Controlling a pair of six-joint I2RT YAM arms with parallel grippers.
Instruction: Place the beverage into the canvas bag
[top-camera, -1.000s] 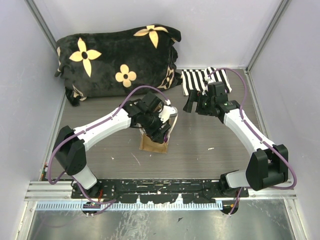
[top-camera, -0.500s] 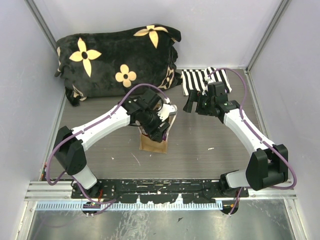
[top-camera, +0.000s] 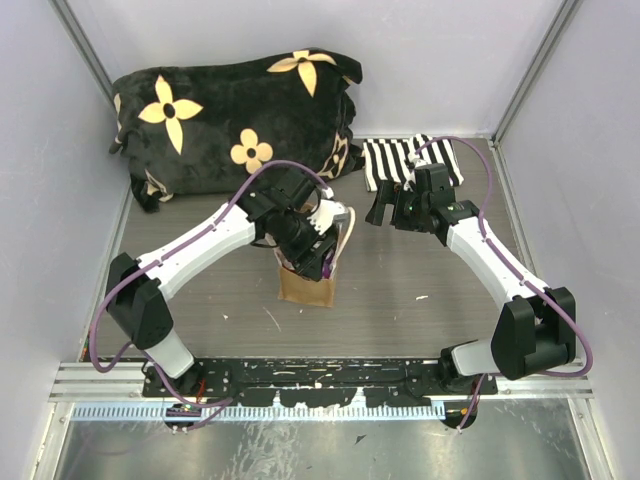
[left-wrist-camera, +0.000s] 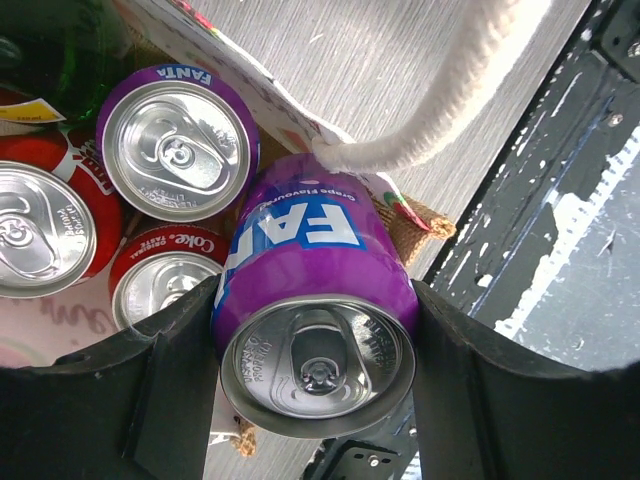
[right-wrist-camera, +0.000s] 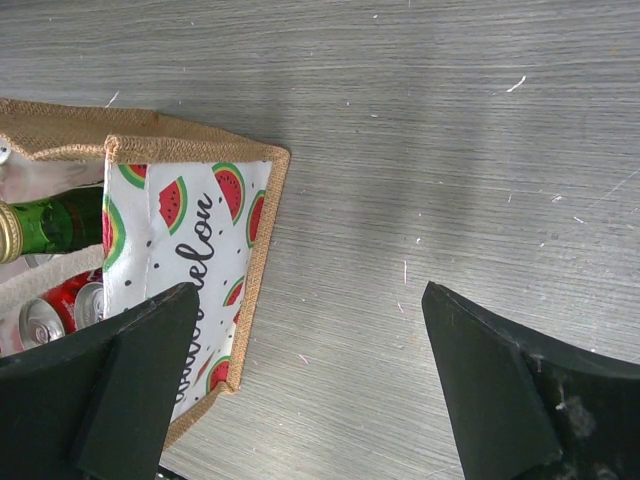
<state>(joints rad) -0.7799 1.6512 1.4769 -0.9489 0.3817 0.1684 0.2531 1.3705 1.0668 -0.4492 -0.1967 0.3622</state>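
Note:
My left gripper (left-wrist-camera: 315, 372) is shut on a purple Fanta can (left-wrist-camera: 315, 262), top toward the camera, at the rim of the canvas bag (left-wrist-camera: 412, 216). The bag's cream handle (left-wrist-camera: 440, 105) runs just beyond the can. Inside the bag stand another purple Fanta can (left-wrist-camera: 175, 142), red Coke cans (left-wrist-camera: 40, 230) and a green bottle (left-wrist-camera: 60, 45). In the top view the left gripper (top-camera: 316, 256) is over the tan bag (top-camera: 306, 287). My right gripper (right-wrist-camera: 310, 385) is open and empty above the table, beside the bag's watermelon-printed side (right-wrist-camera: 190, 260); in the top view it (top-camera: 384, 211) is to the bag's right.
A black flowered blanket (top-camera: 235, 115) lies at the back left. A black-and-white striped cloth (top-camera: 395, 160) lies at the back, behind the right gripper. Grey walls close in the table on three sides.
My left wrist has shifted slightly over the bag with the can, and the bag's handle now stands out more to the right. The right arm has not moved.

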